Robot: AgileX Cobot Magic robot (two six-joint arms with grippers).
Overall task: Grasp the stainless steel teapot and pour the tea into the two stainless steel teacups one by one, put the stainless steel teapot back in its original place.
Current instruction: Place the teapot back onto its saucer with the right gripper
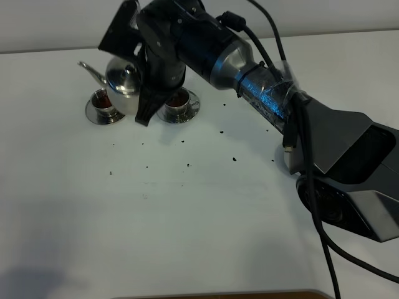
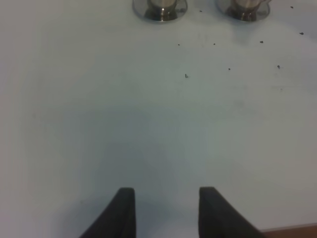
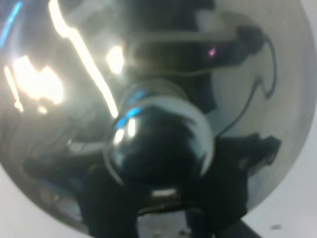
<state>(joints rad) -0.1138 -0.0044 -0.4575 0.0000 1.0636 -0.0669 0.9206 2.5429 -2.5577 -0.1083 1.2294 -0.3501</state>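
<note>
The stainless steel teapot [image 1: 123,81] hangs above the table between the two teacups, its spout [image 1: 91,71] pointing left. My right gripper [image 1: 144,93] reaches across from the right and is shut on its handle side. In the right wrist view the domed lid [image 3: 237,89] and its knob [image 3: 158,141] fill the frame. The left teacup [image 1: 103,103] and the right teacup [image 1: 179,102] stand on saucers, both with dark reddish tea. My left gripper [image 2: 166,213] is open and empty over bare table, with both saucers [image 2: 160,9] [image 2: 245,10] far ahead. The original place disc is hidden.
Small dark tea crumbs [image 1: 187,165] are scattered over the white table [image 1: 156,237] in front of the cups. The right arm's thick body and cables [image 1: 293,124] stretch across the right half of the table. A wooden edge [image 1: 249,294] shows at the front.
</note>
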